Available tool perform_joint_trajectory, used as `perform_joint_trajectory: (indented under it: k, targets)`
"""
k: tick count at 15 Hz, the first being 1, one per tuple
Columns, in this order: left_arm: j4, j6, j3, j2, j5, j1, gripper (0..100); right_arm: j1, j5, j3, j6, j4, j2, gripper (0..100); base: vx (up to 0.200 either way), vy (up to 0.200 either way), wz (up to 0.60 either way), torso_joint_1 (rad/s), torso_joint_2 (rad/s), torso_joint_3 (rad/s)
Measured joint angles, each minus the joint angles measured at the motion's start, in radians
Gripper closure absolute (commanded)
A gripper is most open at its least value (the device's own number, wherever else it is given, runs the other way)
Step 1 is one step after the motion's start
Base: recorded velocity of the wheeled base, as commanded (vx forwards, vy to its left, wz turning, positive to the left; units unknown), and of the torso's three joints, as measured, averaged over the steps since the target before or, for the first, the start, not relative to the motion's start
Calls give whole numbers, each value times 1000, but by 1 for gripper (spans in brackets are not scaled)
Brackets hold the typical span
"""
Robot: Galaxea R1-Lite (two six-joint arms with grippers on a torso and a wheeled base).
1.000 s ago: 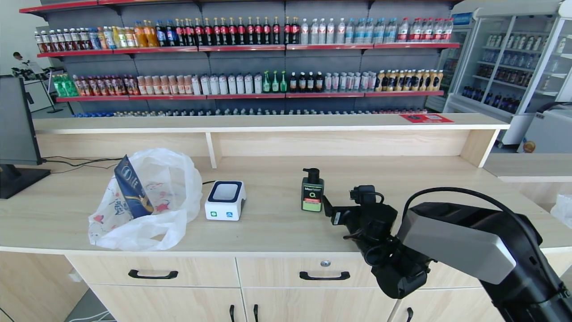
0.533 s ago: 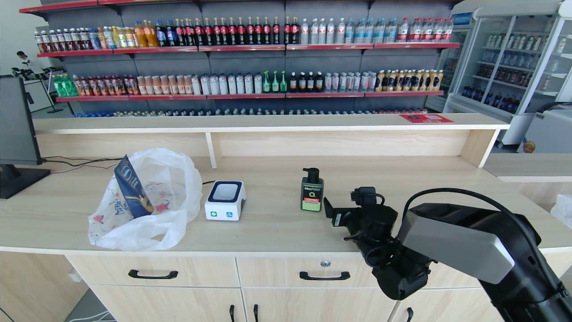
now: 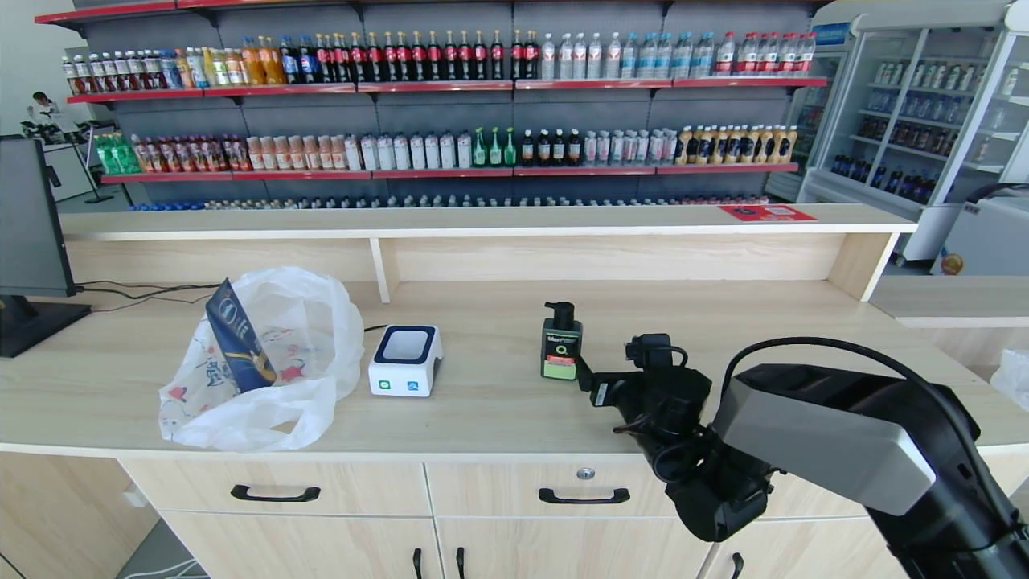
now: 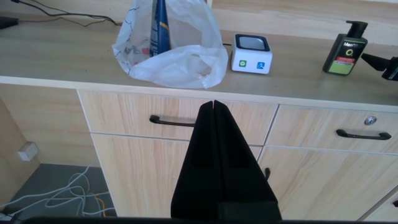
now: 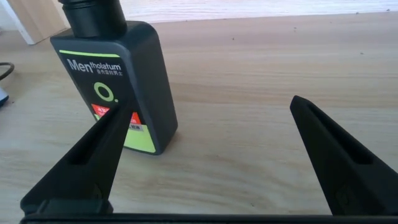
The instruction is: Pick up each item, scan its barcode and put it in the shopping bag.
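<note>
We see the bottle, dark with a pump top, standing upright on the counter, right of the white scanner. The right gripper sits low over the counter at the bottle's near right side, its jaws wide apart. One finger lies across the bottle's lower label in the wrist view, and we cannot tell whether it touches. The other finger stands well clear to the right. At the left end lies the bag, white plastic, with a dark blue packet upright inside. The left gripper hangs in front of the drawers, below the counter edge, jaws pressed together on nothing.
</note>
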Motion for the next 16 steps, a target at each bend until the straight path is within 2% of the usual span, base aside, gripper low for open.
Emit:
perform_joint_trajectory:
  k: [16]
  targets:
    - [0, 0, 0, 0, 0, 0, 100, -14, -1, -144, -1, 0, 73, 0, 0, 0, 0, 0, 0, 0]
